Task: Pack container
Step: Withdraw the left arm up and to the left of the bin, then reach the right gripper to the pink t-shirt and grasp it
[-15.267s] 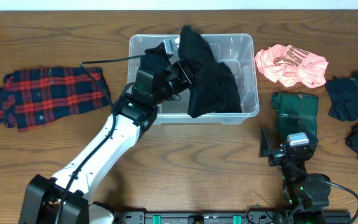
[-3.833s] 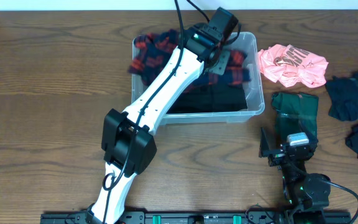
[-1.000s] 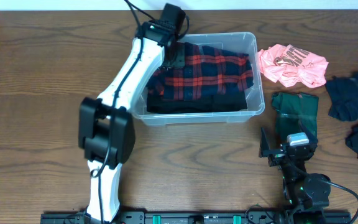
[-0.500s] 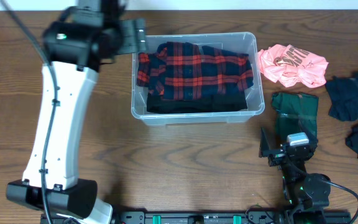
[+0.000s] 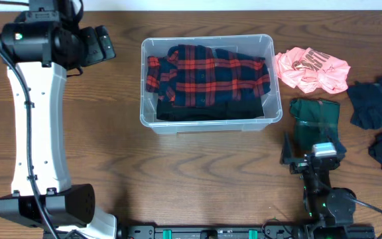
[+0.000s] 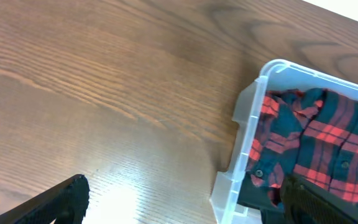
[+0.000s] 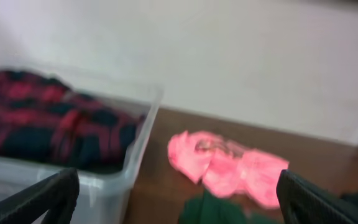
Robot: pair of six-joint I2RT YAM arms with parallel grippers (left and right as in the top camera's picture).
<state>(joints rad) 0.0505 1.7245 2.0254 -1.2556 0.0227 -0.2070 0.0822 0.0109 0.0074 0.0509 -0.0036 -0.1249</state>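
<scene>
While the plaid shirt lies in the container, my left tool hangs spread at its ten o'clock, my right tool spread at four.

The right wrist view is blurred throughout: the bin runs off its left edge and the pink garment is a soft smear. The left wrist view cuts off the bin's far end. Overhead, a black garment lies mostly hidden under the plaid shirt; dark clothes cross the right edge.
</scene>
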